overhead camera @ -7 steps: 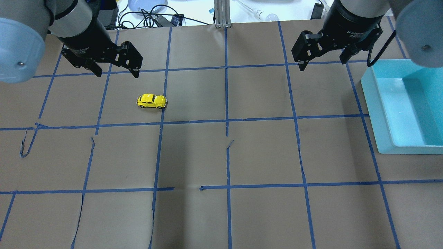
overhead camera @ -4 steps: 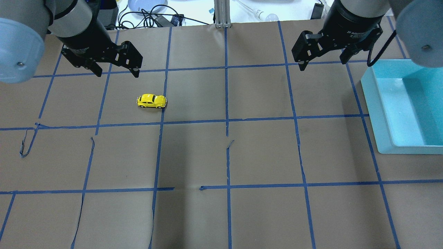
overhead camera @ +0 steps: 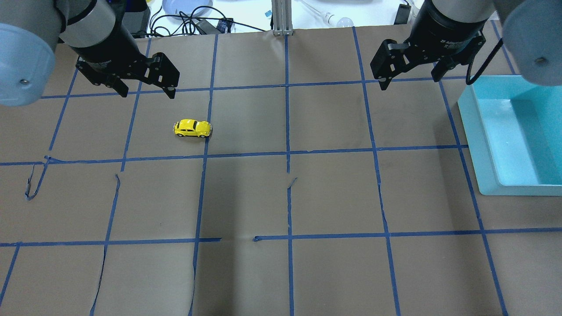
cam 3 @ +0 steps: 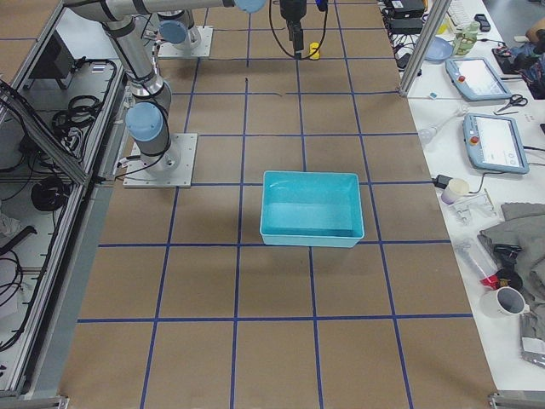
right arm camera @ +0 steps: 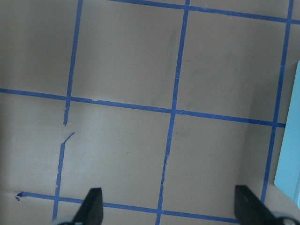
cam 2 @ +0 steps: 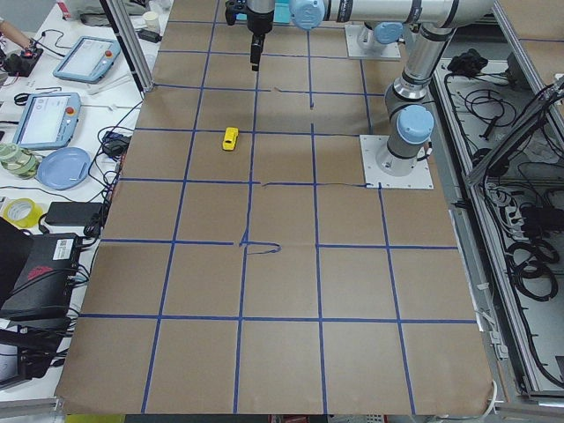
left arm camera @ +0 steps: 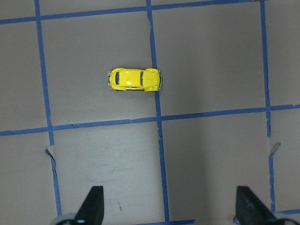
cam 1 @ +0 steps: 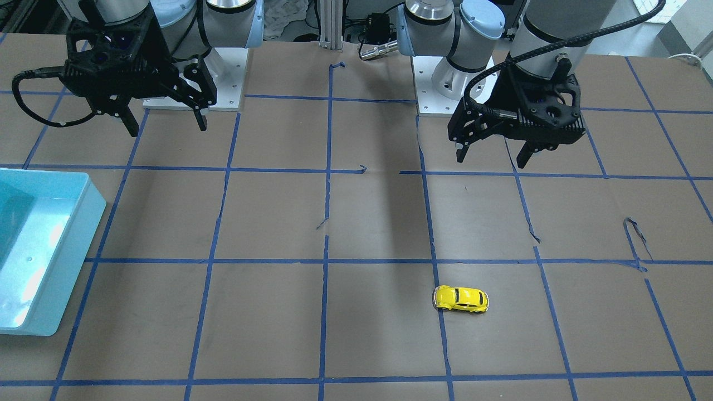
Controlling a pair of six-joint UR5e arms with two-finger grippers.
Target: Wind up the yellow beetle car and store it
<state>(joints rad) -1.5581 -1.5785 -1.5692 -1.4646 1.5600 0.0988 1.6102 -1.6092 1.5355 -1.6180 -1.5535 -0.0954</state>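
The yellow beetle car (overhead camera: pixel 192 128) stands on its wheels on the brown paper table, left of centre; it also shows in the front view (cam 1: pixel 460 299) and the left wrist view (left arm camera: pixel 135 79). My left gripper (overhead camera: pixel 148 93) hangs open and empty above the table, behind the car and slightly to its left, well apart from it (cam 1: pixel 491 161). Its fingertips frame the bottom of the left wrist view (left arm camera: pixel 169 206). My right gripper (overhead camera: pixel 409 82) is open and empty at the back right (cam 1: pixel 167 130), next to the teal bin (overhead camera: pixel 476 131).
The teal bin is empty and sits on the right part of the table. Blue tape lines form a grid on the paper, with some torn strips. Cables, a plate and tablets lie beyond the table's far edge.
My left gripper has not moved. The car and the right gripper have not moved.
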